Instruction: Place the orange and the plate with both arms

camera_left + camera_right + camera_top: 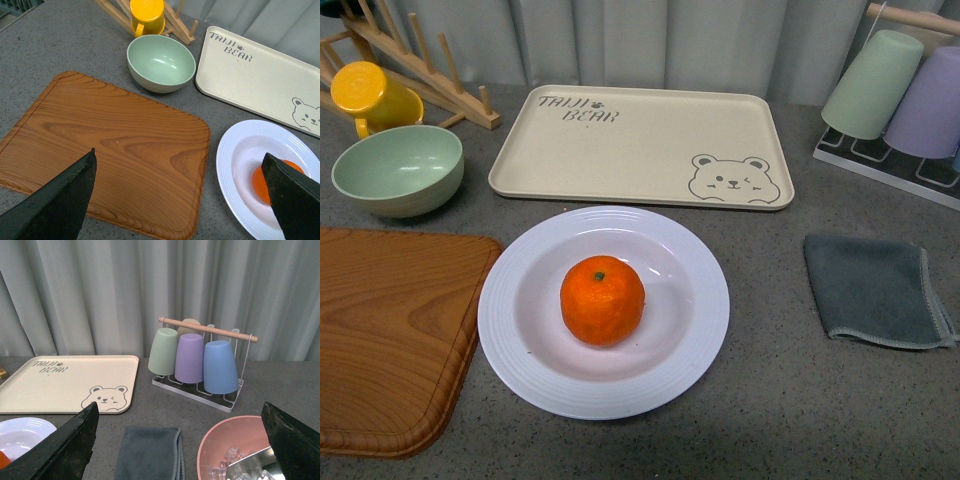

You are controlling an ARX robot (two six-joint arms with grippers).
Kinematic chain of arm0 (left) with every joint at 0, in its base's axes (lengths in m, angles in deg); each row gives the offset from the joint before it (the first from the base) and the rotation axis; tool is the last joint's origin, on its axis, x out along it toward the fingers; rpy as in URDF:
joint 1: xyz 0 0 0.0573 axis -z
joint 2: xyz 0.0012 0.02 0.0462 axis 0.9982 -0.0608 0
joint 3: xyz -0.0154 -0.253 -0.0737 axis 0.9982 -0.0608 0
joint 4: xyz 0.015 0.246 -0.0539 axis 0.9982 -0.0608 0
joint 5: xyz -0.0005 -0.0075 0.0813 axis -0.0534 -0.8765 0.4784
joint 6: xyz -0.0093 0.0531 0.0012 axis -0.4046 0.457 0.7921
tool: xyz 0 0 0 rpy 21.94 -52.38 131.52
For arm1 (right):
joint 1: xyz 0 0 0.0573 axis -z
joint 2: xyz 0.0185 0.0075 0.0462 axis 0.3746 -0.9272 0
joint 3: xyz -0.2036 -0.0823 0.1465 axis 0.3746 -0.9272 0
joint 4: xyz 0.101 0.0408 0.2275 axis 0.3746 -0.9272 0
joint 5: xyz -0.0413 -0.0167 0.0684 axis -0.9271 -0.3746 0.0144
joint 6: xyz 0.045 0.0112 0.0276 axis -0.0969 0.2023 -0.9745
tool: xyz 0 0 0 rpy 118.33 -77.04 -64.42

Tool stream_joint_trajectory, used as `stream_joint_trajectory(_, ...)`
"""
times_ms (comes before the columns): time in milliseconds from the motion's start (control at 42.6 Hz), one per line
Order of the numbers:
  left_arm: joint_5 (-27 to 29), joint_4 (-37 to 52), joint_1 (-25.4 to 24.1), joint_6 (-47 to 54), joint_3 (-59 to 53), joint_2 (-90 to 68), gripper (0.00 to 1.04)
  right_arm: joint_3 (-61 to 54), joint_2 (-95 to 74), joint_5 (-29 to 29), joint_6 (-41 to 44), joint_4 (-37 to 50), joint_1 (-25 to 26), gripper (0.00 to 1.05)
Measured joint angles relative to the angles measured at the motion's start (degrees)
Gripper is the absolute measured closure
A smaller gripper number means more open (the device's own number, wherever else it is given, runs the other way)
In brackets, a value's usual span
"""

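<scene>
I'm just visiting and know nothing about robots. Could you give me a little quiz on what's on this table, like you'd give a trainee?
1. True or false: the orange sits on the wooden board.
2. In the front view, what lies to the right of the plate? A) grey cloth B) green bowl C) yellow cup
3. Fill in: the left gripper and the right gripper are both ____ (open or shut).
Key: 1 false, it lies in the plate. 2 A. 3 open, holding nothing.
</scene>
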Motion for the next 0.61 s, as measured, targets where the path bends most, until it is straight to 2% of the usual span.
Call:
stream_joint_trajectory(70, -9.5, 13.3, -4.4, 6.1, -5.6, 2.9, 0.19, 0.0, 0.0, 0.0, 0.0, 0.0, 0.0, 0.09)
stream_joint_trajectory(164, -12.6, 22.9, -6.7, 12.5, -7.1, 5.7, 0.35, 0.0, 0.0, 0.0, 0.0, 0.0, 0.0, 0.09)
stream_joint_trajectory(563, -13.3, 17.2, -7.0, 17.1, -7.2, 13.3, 1.0, 0.0, 0.0, 0.0, 0.0, 0.0, 0.0, 0.09)
stream_joint_trajectory(610, -13.3, 16.5, -7.0, 17.3, -7.2, 13.9, 1.01, 0.0, 0.0, 0.0, 0.0, 0.0, 0.0, 0.09)
